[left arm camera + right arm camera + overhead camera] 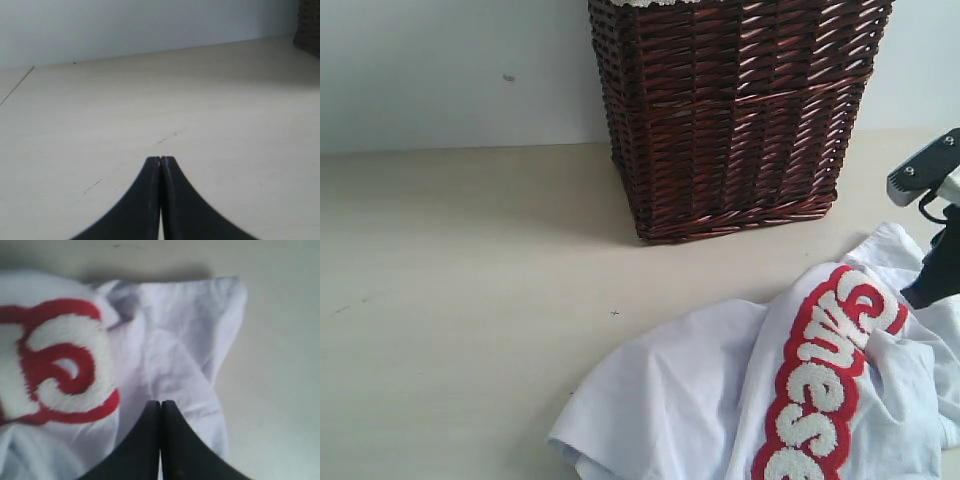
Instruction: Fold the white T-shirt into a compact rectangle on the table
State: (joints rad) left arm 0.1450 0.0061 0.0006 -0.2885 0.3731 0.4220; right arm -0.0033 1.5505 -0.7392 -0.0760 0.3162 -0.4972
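The white T-shirt (720, 390) lies crumpled at the front right of the table (460, 290), its fuzzy red-outlined lettering (825, 370) facing up. The same shirt (170, 340) fills the right wrist view, with one letter (55, 360) beside a rumpled fold. My right gripper (160, 402) is shut just over that fold, and no cloth shows between its fingers. In the exterior view it (920, 292) hangs at the shirt's far right edge. My left gripper (160, 159) is shut over bare table (150, 90), away from the shirt. Collar and neck tag are hidden.
A tall dark brown wicker basket (730, 110) stands at the back, just behind the shirt. A pale wall (450, 70) runs along the table's far edge. Bare table stretches across the left half; the basket's corner (307, 25) shows in the left wrist view.
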